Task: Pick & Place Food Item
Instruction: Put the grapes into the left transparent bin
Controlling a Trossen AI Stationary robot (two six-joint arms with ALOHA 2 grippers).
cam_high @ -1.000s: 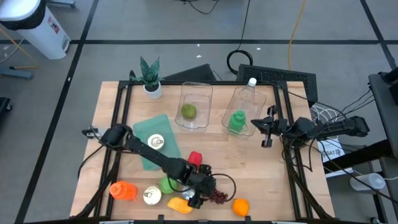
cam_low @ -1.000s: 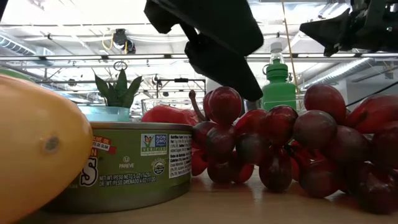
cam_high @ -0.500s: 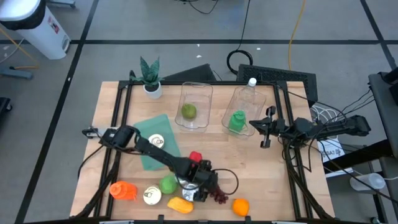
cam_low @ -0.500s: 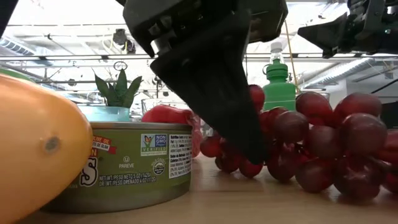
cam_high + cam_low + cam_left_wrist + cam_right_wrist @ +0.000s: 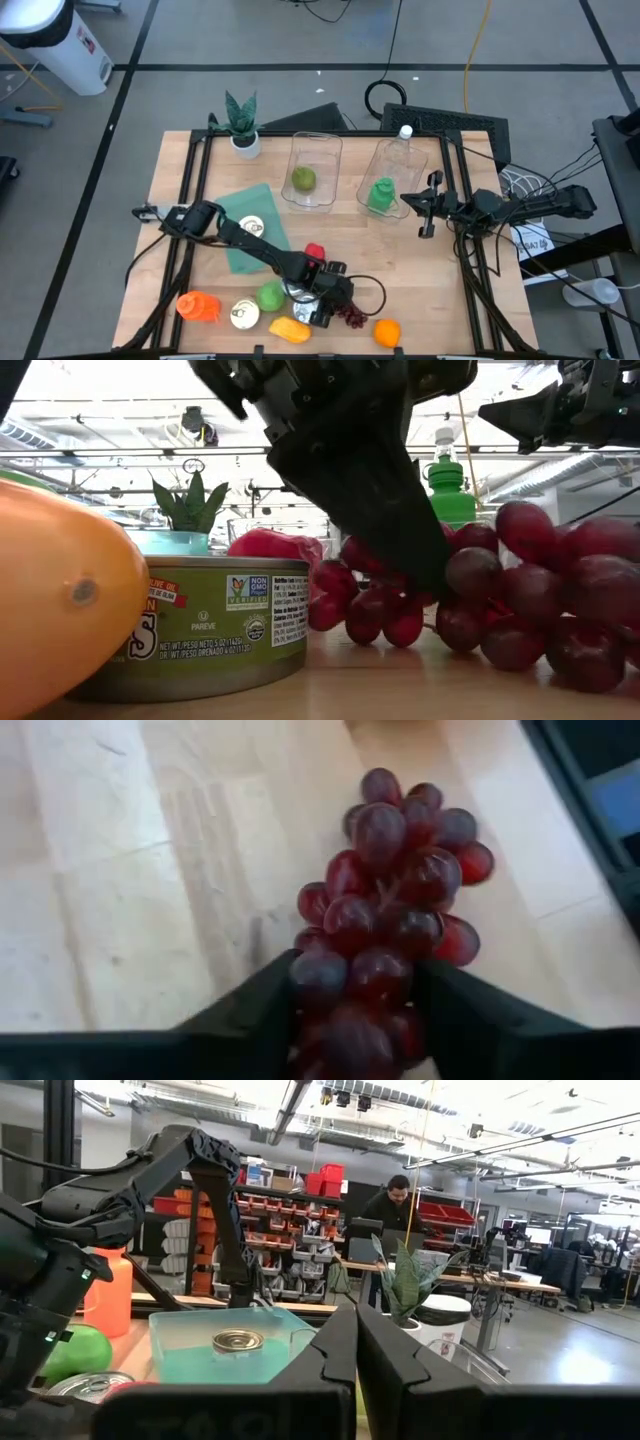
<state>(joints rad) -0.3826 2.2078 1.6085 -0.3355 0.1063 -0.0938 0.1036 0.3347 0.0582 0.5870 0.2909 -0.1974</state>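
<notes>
- The left gripper [image 5: 335, 312] is down at the front edge of the wooden table [image 5: 440, 290], reaching in from the left side.
- Its 2 dark fingers [image 5: 250, 1010] are closing on the near end of the bunch of red grapes [image 5: 385, 910], 1 on each side of the cluster, as the left wrist view shows.
- The grapes [image 5: 350, 317] lie on the table at the front, between the yellow mango [image 5: 287, 328] and the orange [image 5: 387, 332].
- In the low view the grapes [image 5: 500, 600] rest on the wood, with a dark finger [image 5: 350, 460] slanting down into them.
- A green-labelled can [image 5: 215, 625] stands just beside the grapes, with a red pepper [image 5: 270, 545] behind it.
- Farther back, 1 clear container [image 5: 315, 170] holds a lime [image 5: 304, 179], and a second clear container [image 5: 395, 165] holds a green bottle [image 5: 381, 194].
- The right gripper [image 5: 427, 208] waits above the table's right side, near the second container; its fingers [image 5: 330, 1360] are closed together with nothing between them.
</notes>
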